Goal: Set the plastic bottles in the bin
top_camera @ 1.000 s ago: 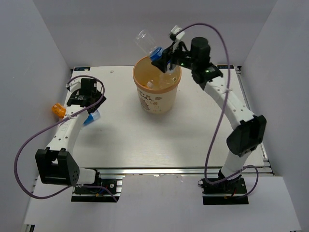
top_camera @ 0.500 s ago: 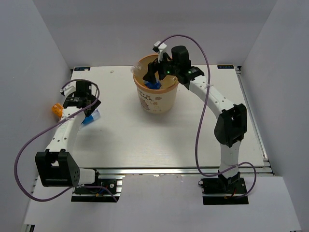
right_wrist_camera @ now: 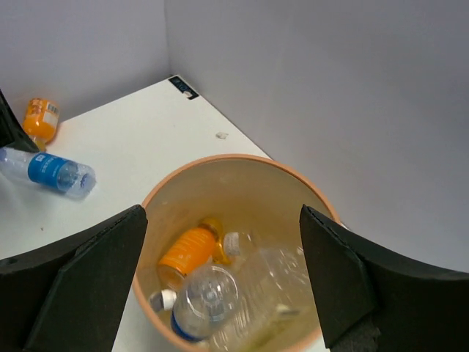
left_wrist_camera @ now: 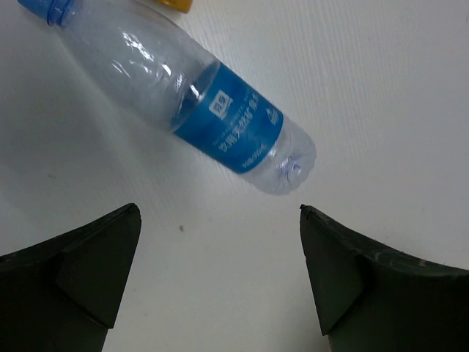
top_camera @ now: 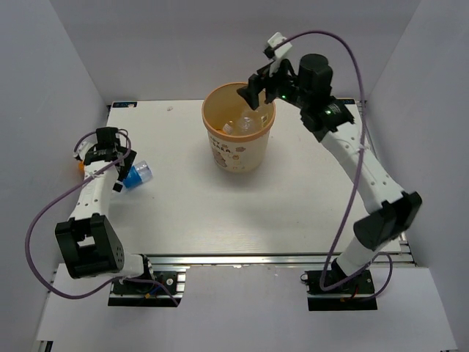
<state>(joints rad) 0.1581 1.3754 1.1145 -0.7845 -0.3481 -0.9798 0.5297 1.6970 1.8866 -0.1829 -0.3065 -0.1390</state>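
The bin [top_camera: 238, 154], a tan-orange bucket, stands at the table's back middle. In the right wrist view the bin [right_wrist_camera: 242, 191] holds an orange bottle [right_wrist_camera: 185, 253], a clear blue-labelled bottle [right_wrist_camera: 199, 304] and a larger clear bottle [right_wrist_camera: 275, 290]. My right gripper [top_camera: 253, 89] hovers open and empty above the bin's far rim; it shows open in its wrist view [right_wrist_camera: 223, 213]. A blue-labelled bottle [top_camera: 137, 176] lies at the left of the table. My left gripper [top_camera: 108, 150] is open above the table near this bottle, its jaws [left_wrist_camera: 218, 220] empty.
An orange bottle [right_wrist_camera: 40, 119] lies near the left wall, mostly hidden by the left arm in the top view; its yellow edge [left_wrist_camera: 172, 4] shows beyond the blue-labelled bottle. Grey walls close in the left, back and right sides.
My right gripper let the clear blue-capped bottle drop into the bin, then rose and drew back to the right, empty. My left gripper moved left and nearer to the blue-labelled bottle.
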